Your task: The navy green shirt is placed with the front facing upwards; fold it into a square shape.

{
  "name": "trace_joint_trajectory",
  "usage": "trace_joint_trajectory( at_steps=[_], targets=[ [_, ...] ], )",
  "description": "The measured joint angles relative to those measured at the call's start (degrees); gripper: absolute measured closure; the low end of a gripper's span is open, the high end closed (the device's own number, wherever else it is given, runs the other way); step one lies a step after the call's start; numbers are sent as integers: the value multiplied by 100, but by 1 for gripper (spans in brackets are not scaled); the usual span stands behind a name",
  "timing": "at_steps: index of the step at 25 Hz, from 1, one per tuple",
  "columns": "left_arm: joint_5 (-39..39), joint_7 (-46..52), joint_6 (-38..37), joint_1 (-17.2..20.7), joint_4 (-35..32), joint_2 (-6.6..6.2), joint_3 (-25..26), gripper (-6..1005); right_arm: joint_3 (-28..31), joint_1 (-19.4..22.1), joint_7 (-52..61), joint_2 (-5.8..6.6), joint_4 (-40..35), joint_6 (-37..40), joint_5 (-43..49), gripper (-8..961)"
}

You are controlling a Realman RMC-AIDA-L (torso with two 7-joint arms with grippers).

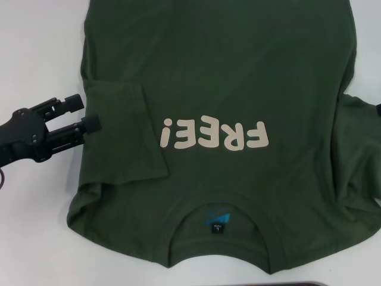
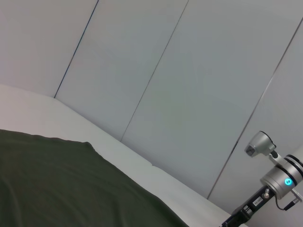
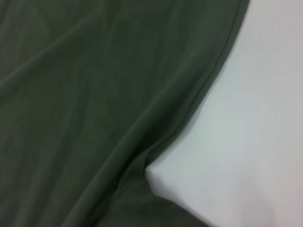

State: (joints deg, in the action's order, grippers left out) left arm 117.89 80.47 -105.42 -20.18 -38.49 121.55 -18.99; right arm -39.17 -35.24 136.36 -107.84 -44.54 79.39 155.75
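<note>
Left claw (image 1: 89, 113) hovering just beside the navy green shirt (image 1: 238, 77), at the edge where one sleeve (image 1: 128, 134) is lying folded inward over the body, fingers (image 1: 92, 124) standing apart and gripping nothing. Right claw sitting out of sight at the shirt's opposite side, fingers apart; only its wrist view showing, filled with dark green cloth (image 3: 94, 104) and a curving hem against the white surface (image 3: 255, 118). Shirt lying spread front-up on the white surface (image 1: 36, 53), cream "FREE!" lettering (image 1: 214, 134) showing on the chest, collar (image 1: 217, 229) and neck tag (image 1: 217, 223) nearest the robot, other sleeve (image 1: 357, 149) still spreading outward.
</note>
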Motion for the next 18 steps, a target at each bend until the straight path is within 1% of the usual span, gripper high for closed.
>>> trace_joint_trajectory(
  at_steps=[18],
  targets=[
    [-4,-31,5,6,-1,0,0,218,-12,-18,11,-34,66,20,-1,273]
  ],
)
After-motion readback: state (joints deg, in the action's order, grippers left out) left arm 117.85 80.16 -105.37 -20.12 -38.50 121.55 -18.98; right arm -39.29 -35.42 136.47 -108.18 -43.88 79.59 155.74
